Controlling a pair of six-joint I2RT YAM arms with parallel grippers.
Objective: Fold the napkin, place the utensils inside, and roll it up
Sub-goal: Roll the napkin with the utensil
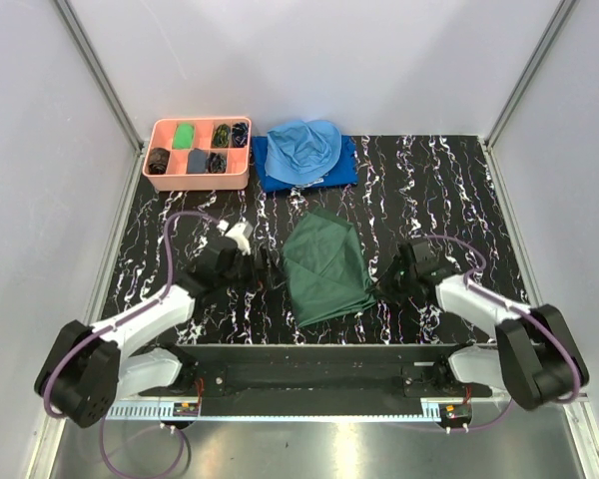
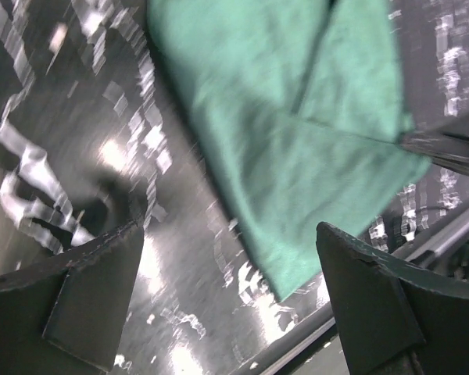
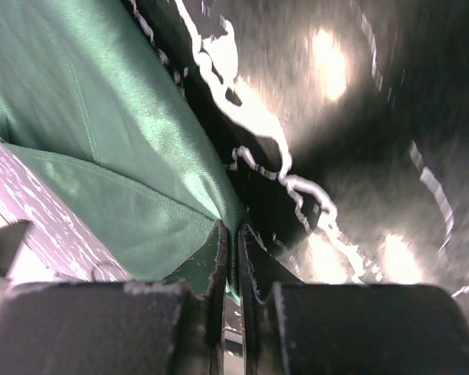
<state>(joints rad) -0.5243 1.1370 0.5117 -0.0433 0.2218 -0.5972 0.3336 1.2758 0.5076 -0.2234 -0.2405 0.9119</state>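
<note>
The dark green napkin lies folded and rumpled on the black marbled table, between the two arms. My right gripper is shut on the napkin's right edge; in the right wrist view green cloth is pinched between the closed jaws. My left gripper is open and empty just left of the napkin; in the left wrist view the napkin's near corner lies ahead between its fingers. The gold utensils are out of view.
A pink tray with small dark and green items stands at the back left. A light blue cloth lies on a darker royal-blue cloth behind the napkin. The table's front edge runs just below the napkin.
</note>
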